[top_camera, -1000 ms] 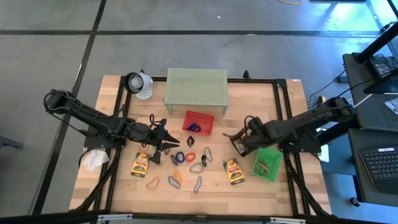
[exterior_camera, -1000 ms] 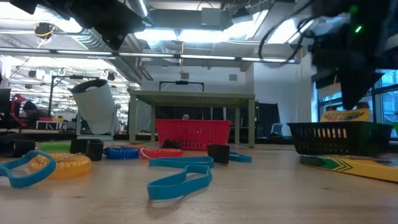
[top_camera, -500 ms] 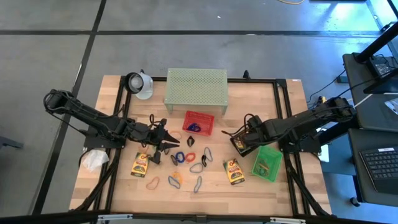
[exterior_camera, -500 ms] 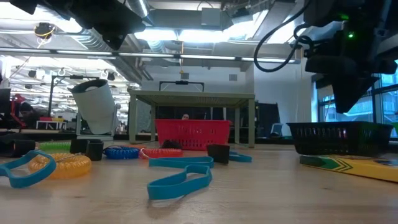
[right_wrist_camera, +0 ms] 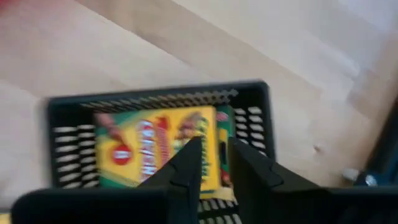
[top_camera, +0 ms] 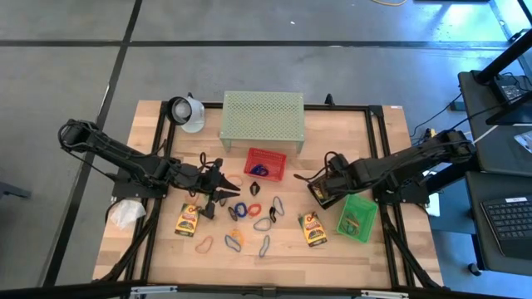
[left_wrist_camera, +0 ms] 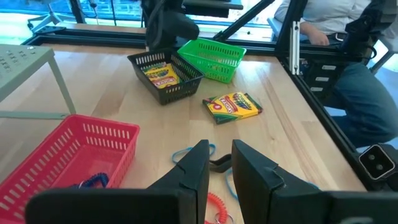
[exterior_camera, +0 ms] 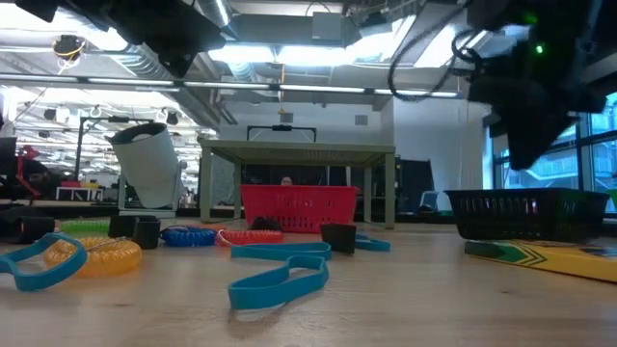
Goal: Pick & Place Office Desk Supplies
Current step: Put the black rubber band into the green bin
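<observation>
A crayon box lies in the black basket, right gripper slightly parted above it, empty. Light, stiff cardboard: best pinched across its narrow sides. Left gripper narrowly parted, empty.

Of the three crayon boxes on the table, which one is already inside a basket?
The crayon box in the black basket, directly below the right tool. The other two crayon boxes lie flat on the bare wood, outside any basket.
</observation>
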### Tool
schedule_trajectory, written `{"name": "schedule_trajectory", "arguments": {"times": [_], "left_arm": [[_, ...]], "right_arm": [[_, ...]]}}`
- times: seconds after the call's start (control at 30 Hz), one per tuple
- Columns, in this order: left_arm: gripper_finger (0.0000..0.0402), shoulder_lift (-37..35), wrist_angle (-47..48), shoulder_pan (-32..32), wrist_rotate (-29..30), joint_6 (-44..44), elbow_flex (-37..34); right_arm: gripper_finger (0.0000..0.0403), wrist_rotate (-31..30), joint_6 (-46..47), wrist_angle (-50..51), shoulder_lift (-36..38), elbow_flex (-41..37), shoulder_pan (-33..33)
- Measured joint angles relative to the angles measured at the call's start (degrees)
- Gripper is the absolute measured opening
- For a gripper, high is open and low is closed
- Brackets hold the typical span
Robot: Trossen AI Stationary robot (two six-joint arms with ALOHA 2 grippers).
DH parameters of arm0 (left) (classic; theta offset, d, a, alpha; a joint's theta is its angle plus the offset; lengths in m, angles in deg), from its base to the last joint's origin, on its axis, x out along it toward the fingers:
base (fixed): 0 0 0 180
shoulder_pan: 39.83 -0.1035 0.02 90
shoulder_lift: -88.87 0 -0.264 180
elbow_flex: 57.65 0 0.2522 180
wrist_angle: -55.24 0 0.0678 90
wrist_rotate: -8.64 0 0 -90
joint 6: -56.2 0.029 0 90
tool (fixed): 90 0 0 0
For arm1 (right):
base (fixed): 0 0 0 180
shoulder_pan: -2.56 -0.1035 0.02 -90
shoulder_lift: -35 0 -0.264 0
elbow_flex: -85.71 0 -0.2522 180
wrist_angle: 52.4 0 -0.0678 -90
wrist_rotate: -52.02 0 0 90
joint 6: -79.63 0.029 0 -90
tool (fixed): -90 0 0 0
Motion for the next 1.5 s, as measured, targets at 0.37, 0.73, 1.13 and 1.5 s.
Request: {"name": "schedule_trajectory", "arguments": {"times": [0.37, 0.73, 1.13, 1.5], "left_arm": [[0.0061, 0.00, 0.00, -0.02, 2.96, -1.58, 0.00], [0.0061, 0.00, -0.21, 0.00, 10.94, -2.22, -0.02], [0.0075, 0.28, 11.01, -3.40, -5.48, -7.06, 2.55], [0.0075, 7.04, 34.18, -2.31, -2.38, 6.21, 16.34]], "right_arm": [[0.0025, -2.62, -9.22, -6.18, 0.02, 10.87, -7.52], [0.0007, -16.73, -15.00, -23.24, -3.79, 11.05, -19.46], [0.0007, -21.05, -12.90, -24.05, -6.03, 11.04, -25.52], [0.0007, -25.99, -15.08, -24.06, -6.05, 11.01, -25.51]]}}
